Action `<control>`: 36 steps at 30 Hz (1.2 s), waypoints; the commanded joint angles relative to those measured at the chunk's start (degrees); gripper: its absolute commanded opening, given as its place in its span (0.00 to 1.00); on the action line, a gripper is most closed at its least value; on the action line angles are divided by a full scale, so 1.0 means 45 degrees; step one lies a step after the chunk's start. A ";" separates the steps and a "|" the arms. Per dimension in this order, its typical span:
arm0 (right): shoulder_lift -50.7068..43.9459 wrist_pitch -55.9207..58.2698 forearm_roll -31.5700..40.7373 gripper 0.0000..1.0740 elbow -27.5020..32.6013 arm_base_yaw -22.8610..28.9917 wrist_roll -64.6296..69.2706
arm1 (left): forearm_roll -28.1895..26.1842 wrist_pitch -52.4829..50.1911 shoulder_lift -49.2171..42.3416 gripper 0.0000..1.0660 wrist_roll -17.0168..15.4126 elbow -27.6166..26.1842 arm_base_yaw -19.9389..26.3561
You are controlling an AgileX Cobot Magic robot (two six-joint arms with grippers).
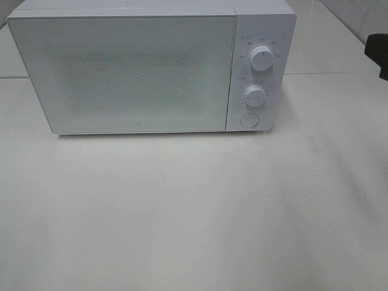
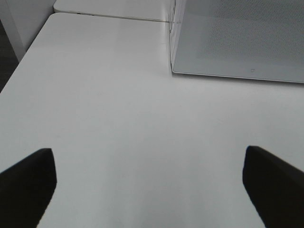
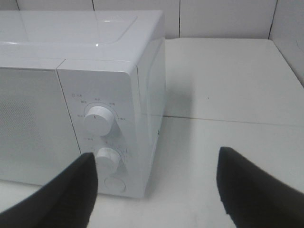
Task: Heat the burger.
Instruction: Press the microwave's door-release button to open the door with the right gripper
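The burger and its plate are out of view in all three frames. A white microwave (image 1: 121, 73) stands at the back of the white table with its door shut; it also shows in the left wrist view (image 2: 237, 38) and the right wrist view (image 3: 95, 71). My left gripper (image 2: 149, 183) is open and empty over bare table, in front of the microwave's left corner. My right gripper (image 3: 159, 187) is open and empty, near the microwave's control panel at its right front corner.
The control panel carries an upper knob (image 1: 261, 59), a lower knob (image 1: 255, 96) and a round button (image 1: 248, 119). A dark part (image 1: 379, 57) shows at the right edge of the high view. The table (image 1: 194, 212) has a seam behind the microwave.
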 commanded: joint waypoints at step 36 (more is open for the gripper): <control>0.9944 -1.3942 0.7308 0.66 0.2305 0.4711 -0.2839 | 0.0000 -0.0153 -0.0140 0.94 -0.0025 0.0013 0.0025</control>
